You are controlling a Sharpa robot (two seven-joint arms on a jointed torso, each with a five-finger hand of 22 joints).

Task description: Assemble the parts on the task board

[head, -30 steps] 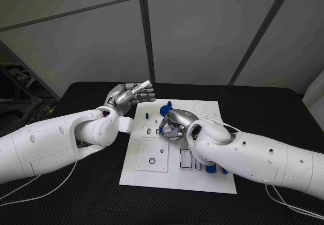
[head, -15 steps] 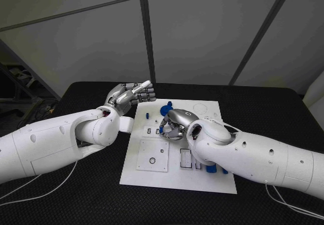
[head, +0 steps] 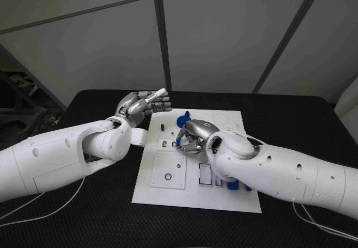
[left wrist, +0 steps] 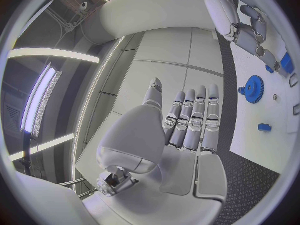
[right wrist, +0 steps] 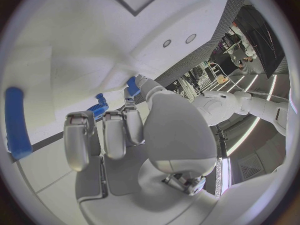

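Note:
The white task board [head: 195, 192] lies mid-table. My right hand [head: 192, 136] hovers low over its far half with fingers curled; its thumb and nearest finger pinch a small blue part [right wrist: 132, 85]. Beside this hand [right wrist: 134, 135] stands a blue gear [right wrist: 97, 108], seen also in the head view [head: 182, 120] and the left wrist view [left wrist: 254, 89]. A long blue part [right wrist: 17, 120] lies on the board [right wrist: 62, 45]. My left hand [head: 143, 106] is raised off the board's far left corner, fingers straight, holding nothing. This left hand [left wrist: 187, 130] faces the board [left wrist: 262, 110] and my right hand [left wrist: 250, 25].
More blue parts [head: 236, 185] lie by the board's right edge, partly behind my right forearm. A small blue piece [left wrist: 264, 127] sits on the board near the gear. Black table [head: 89, 217] surrounds the board, and grey wall panels stand behind it.

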